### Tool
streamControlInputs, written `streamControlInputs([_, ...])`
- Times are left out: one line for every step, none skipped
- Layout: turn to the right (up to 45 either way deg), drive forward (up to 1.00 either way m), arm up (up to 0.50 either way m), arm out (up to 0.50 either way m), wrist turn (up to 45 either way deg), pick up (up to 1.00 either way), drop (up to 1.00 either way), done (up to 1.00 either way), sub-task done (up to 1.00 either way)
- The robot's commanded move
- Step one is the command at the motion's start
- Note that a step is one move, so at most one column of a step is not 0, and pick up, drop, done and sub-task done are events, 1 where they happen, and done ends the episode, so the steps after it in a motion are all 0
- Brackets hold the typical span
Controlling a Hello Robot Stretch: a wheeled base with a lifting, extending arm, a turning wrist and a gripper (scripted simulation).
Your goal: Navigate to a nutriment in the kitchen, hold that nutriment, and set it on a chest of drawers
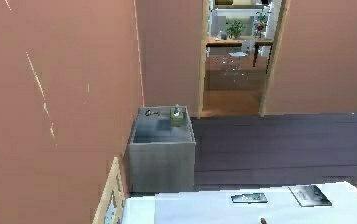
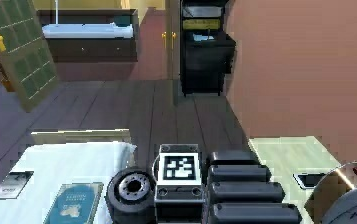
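The pincer shows beside a white bed bearing, perhaps, a book; a dark cabinet stands beyond.

The arm is stacked black segments, with a black-marked white square and round disc.

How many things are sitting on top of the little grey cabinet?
2. On the grey cabinet, a small dark thing lies toward the back left and an olive-green block stands right of it. Something smaller could hide behind them.

Place: a home's bedroom.
Evidence: white bed, grey bedside cabinet, open doorway to a room with potted plants.
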Motion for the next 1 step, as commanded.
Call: streamControlInputs([45.0,0.00,0.00,0.00,0.0,0.00,0.00,0.00,0.00])
